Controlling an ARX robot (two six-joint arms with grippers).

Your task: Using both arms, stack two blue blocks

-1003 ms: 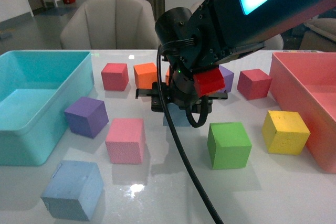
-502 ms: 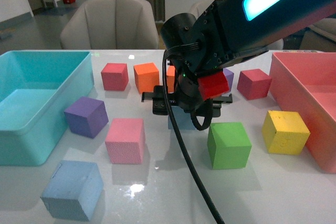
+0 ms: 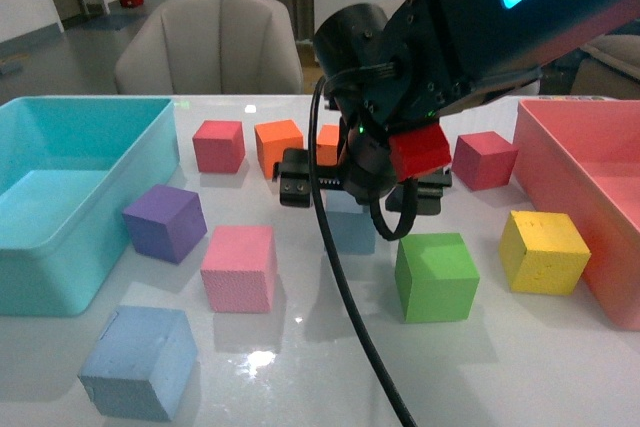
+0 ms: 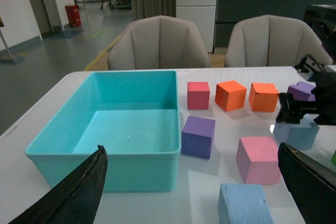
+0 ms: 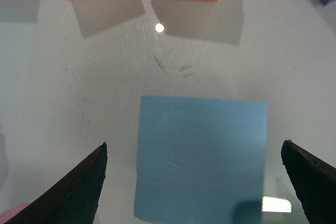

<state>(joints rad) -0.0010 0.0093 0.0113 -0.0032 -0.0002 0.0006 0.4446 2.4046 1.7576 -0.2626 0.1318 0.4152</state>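
The two blue blocks lie well apart on the white table (image 3: 330,367). One (image 3: 350,230) sits mid-table directly beneath the right gripper (image 3: 365,192), just in front of the orange cubes (image 3: 278,145). The other (image 3: 137,362) rests at the near left, in front of the pink cube (image 3: 238,267).

The right gripper has just set the mid-table block down and let go. In the right wrist view the jaws stand wide apart, with the block centred between them and clear table showing on either side, so nothing is clamped now. The next move probably calls for lowering squarely over the cube and closing on its opposite faces, keeping clear of the green cube (image 3: 436,276) close by.

The left gripper (image 4: 191,171) hangs spread open above the near edge of the table, holding nothing and well placed to fetch the near block.

The teal bin (image 3: 60,247) at the left holds nothing. The pink bin (image 3: 560,162) at the right shows only part of its inside, and that part is bare.
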